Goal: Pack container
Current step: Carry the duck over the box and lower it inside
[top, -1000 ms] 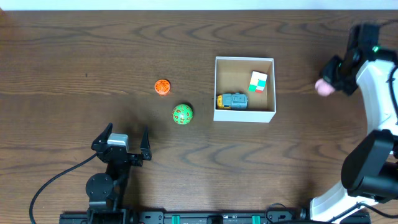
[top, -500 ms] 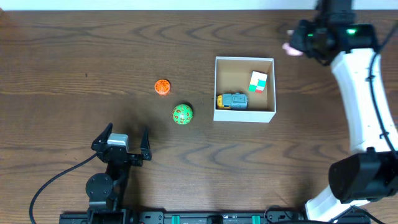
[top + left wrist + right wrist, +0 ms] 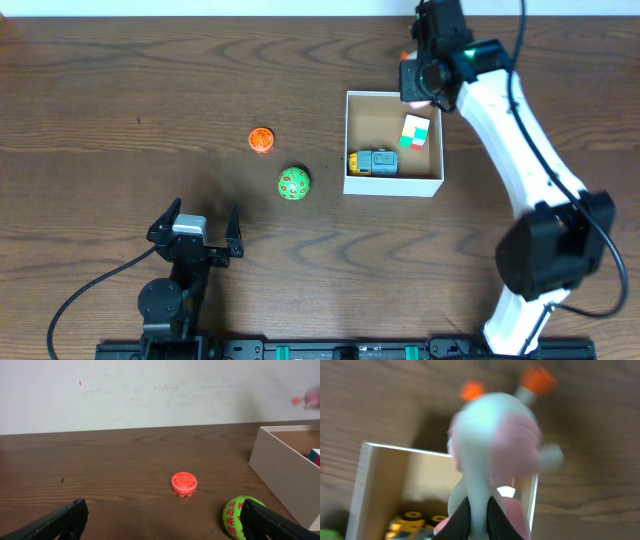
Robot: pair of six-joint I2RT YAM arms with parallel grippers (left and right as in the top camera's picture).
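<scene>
Pink-white toy [image 3: 490,445] pinched betw right gripper [image 3: 479,520] fingers, hanging at far rim of container [image 3: 393,186], mid-right on table [image 3: 100,100], cube [image 3: 415,131] + truck [image 3: 374,162] inside. Best: clear the wall, go low over bare cardboard, then let go. Left gripper [image 3: 195,232] spread wide, idle.

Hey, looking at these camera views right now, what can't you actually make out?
- Pink and white toy: motion-blurred in the right wrist view, shape unclear; overhead, the right arm covers most of it.
- Right gripper: only its fingertips show at the right wrist view's bottom edge; hidden by the arm overhead.
- Container: cut off by the right edge in the left wrist view.
- Green ball: cut by that view's bottom edge.
</scene>
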